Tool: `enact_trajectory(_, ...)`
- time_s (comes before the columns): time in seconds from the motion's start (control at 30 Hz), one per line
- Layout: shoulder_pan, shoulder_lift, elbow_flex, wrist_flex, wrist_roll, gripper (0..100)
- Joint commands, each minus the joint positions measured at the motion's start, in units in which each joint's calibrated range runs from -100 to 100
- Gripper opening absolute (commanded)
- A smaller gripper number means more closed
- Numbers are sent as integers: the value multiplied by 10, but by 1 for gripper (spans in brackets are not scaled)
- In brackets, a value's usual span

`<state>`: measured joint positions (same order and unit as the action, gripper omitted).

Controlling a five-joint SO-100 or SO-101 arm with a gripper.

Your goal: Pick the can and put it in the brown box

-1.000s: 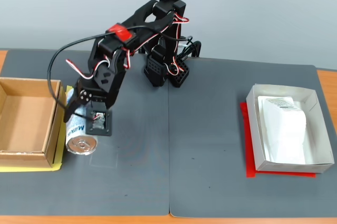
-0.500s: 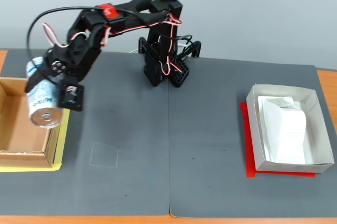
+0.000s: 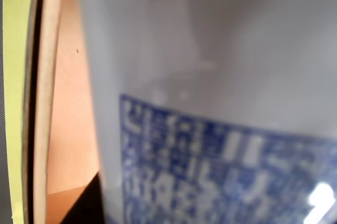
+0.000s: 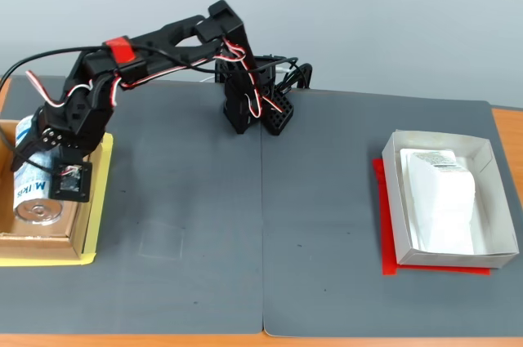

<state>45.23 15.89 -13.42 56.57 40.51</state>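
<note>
The white can (image 4: 31,197) with blue print is tilted inside the brown box (image 4: 82,231) at the far left of the fixed view, its silver end facing the camera near the box's front wall. My gripper (image 4: 39,169) is shut on the can's body from above. Whether the can touches the box floor is unclear. In the wrist view the can (image 3: 210,103) fills most of the picture, blurred and very close. The brown box's wall (image 3: 46,103) and inner side show to its left. A black fingertip shows at the lower left of the wrist view.
A yellow sheet (image 4: 100,200) lies under the brown box. At the right a white-grey paper tray (image 4: 394,200) holds a white packet (image 4: 441,196) on a red sheet. The arm's base (image 4: 253,106) stands at the back middle of the dark mat (image 4: 245,241).
The arm has swung further left and lowered. The can, held above the box's right wall half a second ago, is now down inside the box.
</note>
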Motion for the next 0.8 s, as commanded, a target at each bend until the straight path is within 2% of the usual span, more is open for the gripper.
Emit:
enact_trajectory(0.0, 7, 9, -41, -9, 0, 10)
enact_trajectory(0.77, 36, 36, -45, -36, -1, 10)
